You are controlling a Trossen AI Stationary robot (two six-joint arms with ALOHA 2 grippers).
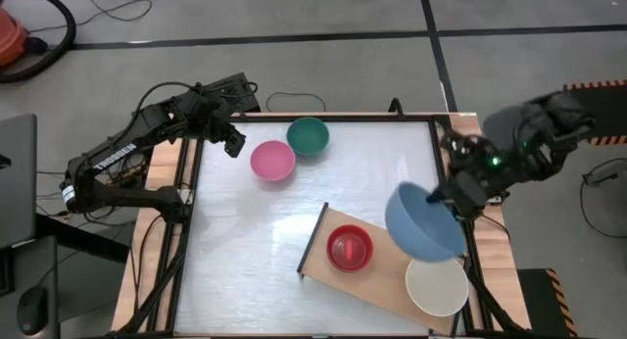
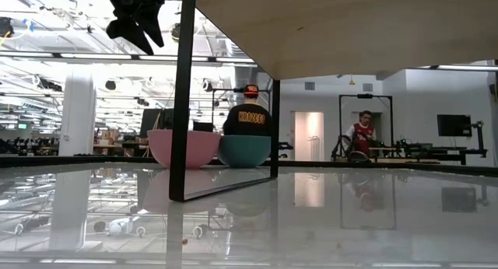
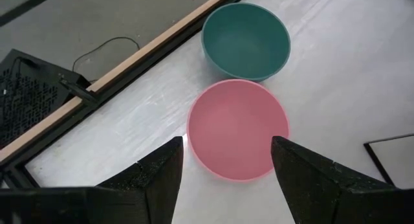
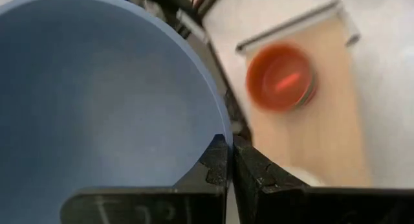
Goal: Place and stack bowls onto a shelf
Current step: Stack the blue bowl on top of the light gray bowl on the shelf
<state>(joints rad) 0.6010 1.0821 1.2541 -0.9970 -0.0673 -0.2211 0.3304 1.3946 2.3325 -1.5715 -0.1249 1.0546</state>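
**Blue-grey bowl riding in over the shelf**

The right gripper (image 1: 453, 197) is pinching the rim of the large round blue-grey plastic bowl (image 1: 423, 221), fingers clamped shut on its edge, and carrying it tilted in the air above the worktop's right edge, just over the flat light-wood shelf board (image 1: 392, 275). This looks like the carry step; next, I'd judge, the bowl needs levelling and lowering, likely into the large white plastic bowl (image 1: 437, 286) sitting at the shelf's right end.

Sharing the shelf is the small red plastic bowl (image 1: 350, 248), nested on other small bowls near the shelf's dark-edged end, close enough to mind on the way down.

Meanwhile the left gripper (image 3: 226, 169) is hovering with fingers partly open above the large pink plastic bowl (image 1: 272, 160), which is sitting just beside the large teal plastic bowl (image 1: 308, 135) near the worktop's far edge. Both are waiting, well apart from the shelf.
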